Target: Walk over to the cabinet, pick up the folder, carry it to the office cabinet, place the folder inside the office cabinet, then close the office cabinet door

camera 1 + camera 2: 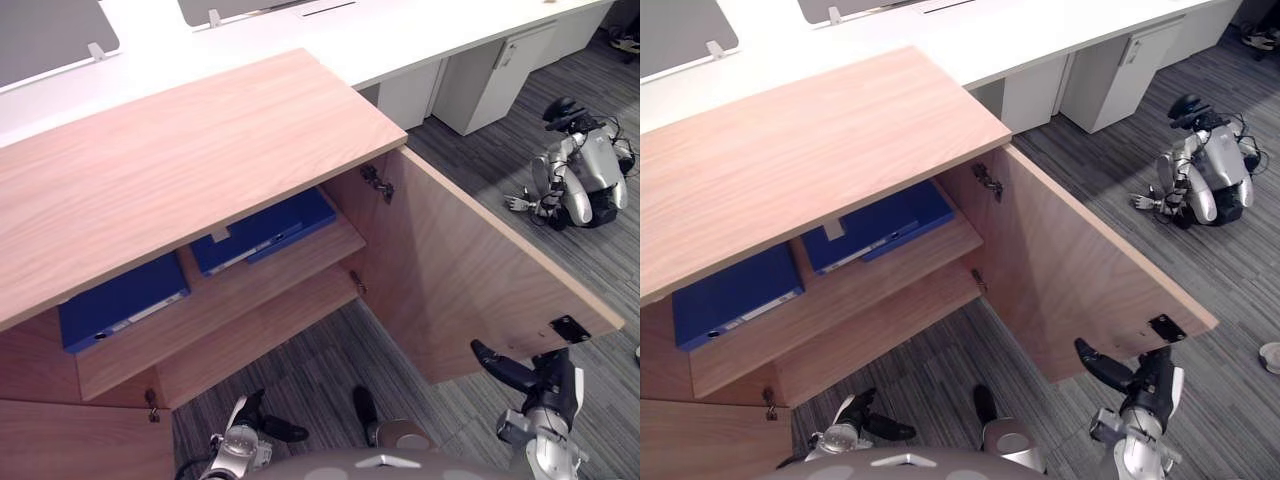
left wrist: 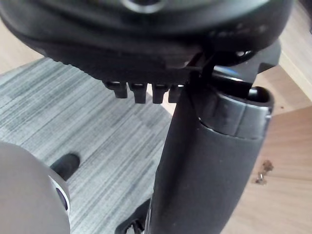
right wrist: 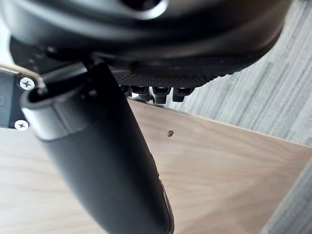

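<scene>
Office cabinet (image 1: 180, 170): right door (image 1: 470, 280) swung wide, its free edge just ahead of the right hand (image 1: 530, 377), whose fingers are loosely extended and grip nothing. Three blue folders lie on the upper shelf (image 1: 270, 285), well beyond both hands' fingers. The left hand (image 1: 262, 420), fingers relaxed and empty, hangs over open carpet (image 1: 310, 360).

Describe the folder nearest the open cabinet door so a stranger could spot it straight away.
Start at the wooden cabinet in front of the long white desk; its right door is swung open. On the upper shelf lie three blue folders. The one you want is the rightmost folder, beside the door hinges; the left folder sits at the shelf's far end from the door.
</scene>
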{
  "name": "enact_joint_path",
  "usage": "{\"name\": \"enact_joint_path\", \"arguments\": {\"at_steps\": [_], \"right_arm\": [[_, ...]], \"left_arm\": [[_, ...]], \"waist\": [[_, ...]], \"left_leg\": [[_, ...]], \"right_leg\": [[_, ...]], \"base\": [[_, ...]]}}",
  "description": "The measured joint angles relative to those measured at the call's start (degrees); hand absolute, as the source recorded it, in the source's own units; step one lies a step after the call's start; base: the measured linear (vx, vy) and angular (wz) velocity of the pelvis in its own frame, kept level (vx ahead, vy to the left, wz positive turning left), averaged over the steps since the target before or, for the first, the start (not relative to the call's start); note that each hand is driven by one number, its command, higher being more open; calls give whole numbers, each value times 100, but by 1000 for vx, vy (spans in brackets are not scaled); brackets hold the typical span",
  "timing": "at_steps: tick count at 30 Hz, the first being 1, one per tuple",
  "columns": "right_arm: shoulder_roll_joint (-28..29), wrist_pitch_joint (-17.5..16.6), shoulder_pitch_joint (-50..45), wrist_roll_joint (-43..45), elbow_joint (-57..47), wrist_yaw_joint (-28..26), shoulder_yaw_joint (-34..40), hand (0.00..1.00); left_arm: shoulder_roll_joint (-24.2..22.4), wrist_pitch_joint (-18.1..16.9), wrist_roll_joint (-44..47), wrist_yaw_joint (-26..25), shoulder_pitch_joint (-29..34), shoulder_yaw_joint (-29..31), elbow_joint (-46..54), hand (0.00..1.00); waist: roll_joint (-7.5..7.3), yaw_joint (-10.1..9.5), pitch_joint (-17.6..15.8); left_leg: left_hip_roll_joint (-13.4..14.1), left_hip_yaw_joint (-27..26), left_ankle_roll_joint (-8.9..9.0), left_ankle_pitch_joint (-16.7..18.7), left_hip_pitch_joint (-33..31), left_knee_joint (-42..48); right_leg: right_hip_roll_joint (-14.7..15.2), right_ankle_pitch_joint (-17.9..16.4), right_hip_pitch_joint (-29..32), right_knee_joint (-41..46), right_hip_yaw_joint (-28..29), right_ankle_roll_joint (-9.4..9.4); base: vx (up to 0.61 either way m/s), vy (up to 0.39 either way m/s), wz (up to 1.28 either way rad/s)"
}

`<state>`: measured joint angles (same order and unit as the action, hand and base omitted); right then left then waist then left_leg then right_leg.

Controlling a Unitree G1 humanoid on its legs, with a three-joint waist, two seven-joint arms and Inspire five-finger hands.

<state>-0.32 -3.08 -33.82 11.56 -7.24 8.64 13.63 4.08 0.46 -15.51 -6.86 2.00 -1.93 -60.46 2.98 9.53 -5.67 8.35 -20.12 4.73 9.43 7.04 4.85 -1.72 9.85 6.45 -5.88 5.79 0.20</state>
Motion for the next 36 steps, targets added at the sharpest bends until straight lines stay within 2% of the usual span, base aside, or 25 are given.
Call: {"name": "enact_joint_path", "arguments": {"at_steps": [1, 4, 6, 7, 8, 10, 11, 13, 15, 19, 23, 27, 29, 30, 33, 36], "right_arm": [[-39, 11, -111, 0, -94, -73, -118, 100], [-415, 171, -616, 10, -516, -413, -747, 100], [-1053, 300, -884, 35, -672, -859, -1202, 100], [-1280, 328, -933, 97, -708, -1000, -1310, 100], [-1773, 396, -1016, 205, -815, -1279, -1532, 100], [-2676, 449, -1168, 207, -1218, -1814, -1849, 100], [-2762, 449, -1180, 207, -1282, -1882, -1877, 100], [-3337, 459, -1206, 211, -1645, -2441, -2197, 100], [-3387, 405, -1132, 233, -1871, -2636, -2309, 100], [-3143, 80, -133, 438, -2044, -2688, -2500, 100], [-2732, -9, 481, 419, -1731, -2527, -2556, 100], [-1995, -4, 1166, -34, -602, -2209, -2714, 100], [-1819, 8, 1464, -306, -169, -2034, -2738, 100], [-1747, 0, 1535, -394, -8, -1899, -2697, 100], [-1572, 37, 1944, -796, 529, -1558, -2641, 100], [-1403, 66, 2114, -1156, 836, -1236, -2603, 100]], "left_arm": [[8, -1, -42, 4, -20, -22, 5, 100], [97, -12, -148, 82, -141, -242, 25, 100], [209, -110, -295, 157, -185, -510, 61, 100], [246, -135, -320, 184, -185, -599, 61, 100], [280, -173, -328, 244, -183, -707, 61, 100], [282, -213, -378, 318, -169, -843, 61, 100], [282, -227, -390, 330, -169, -845, 61, 100], [303, -253, -432, 380, -82, -834, 88, 100], [337, -255, -440, 377, -85, -852, 154, 100], [407, -239, -504, 366, -79, -898, 153, 100], [431, -220, -501, 361, -143, -777, 0, 100], [446, -138, -495, 310, -164, -389, -60, 100], [441, -110, -468, 239, -127, -167, -59, 100], [442, -107, -388, 188, -104, -32, -59, 100], [454, 4, -248, 85, -14, 255, -81, 100], [473, 19, -153, -25, 37, 410, -98, 100]], "waist": [[-20, 0, -13], [-200, 0, -110], [-408, -4, -125], [-457, -6, -117], [-537, -9, -108], [-636, -100, -100], [-644, -115, -98], [-751, -230, -67], [-820, -294, -51], [-1023, -341, 79], [-1075, -399, 147], [-975, -552, 139], [-903, -652, 158], [-817, -673, 160], [-654, -677, 148], [-617, -796, 153]], "left_leg": [[-2, -1, 0, 0, -5, 0], [-17, -4, 11, 13, -32, 7], [-11, -32, 8, 99, -54, 96], [-8, -46, 10, 112, -66, 128], [1, -48, 17, 139, -105, 187], [3, 9, 28, 147, -168, 250], [0, 20, 29, 147, -176, 255], [-28, 209, 48, 110, -235, 259], [-25, 338, 61, 87, -240, 256], [-26, 519, 88, 56, -291, 252], [-60, 721, 72, -10, -390, 240], [-102, 1089, 45, -34, -399, 185], [-175, 1265, 2, -79, -425, 113], [-210, 1366, -19, -105, -473, 86], [-274, 1595, -52, -160, -501, 44], [-314, 1837, -61, -204, -507, 30]], "right_leg": [[-11, 11, 23, 2, 39, 8], [-30, 114, 79, 21, 100, -45], [-24, 139, 84, 23, 91, -47], [-22, 140, 88, 24, 91, -46], [-14, 140, 99, 26, 92, -46], [10, 140, 122, 28, 78, -44], [13, 143, 124, 28, 71, -41], [46, 167, 114, 31, -71, -8], [56, 177, 74, 32, -145, 7], [102, 185, 42, 69, -335, 18], [187, 196, 16, 45, -551, 62], [312, 94, -146, 41, -901, 108], [390, 50, -182, 41, -1055, 135], [444, 32, -184, 41, -1170, 158], [539, 2, -247, 39, -1365, 198], [593, -52, -377, 37, -1624, 222]], "base": [[-76, -7, -33], [-106, -15, -28], [-150, -4, -21], [-133, 6, -18], [-142, 9, -10], [-112, 6, 0], [-79, 6, 13], [-71, -6, 30], [-51, -18, 36], [-25, 5, 25], [19, 38, 33], [53, 69, 44], [48, 80, 50], [43, 86, 50], [29, 69, 38], [-3, 50, 48]]}}
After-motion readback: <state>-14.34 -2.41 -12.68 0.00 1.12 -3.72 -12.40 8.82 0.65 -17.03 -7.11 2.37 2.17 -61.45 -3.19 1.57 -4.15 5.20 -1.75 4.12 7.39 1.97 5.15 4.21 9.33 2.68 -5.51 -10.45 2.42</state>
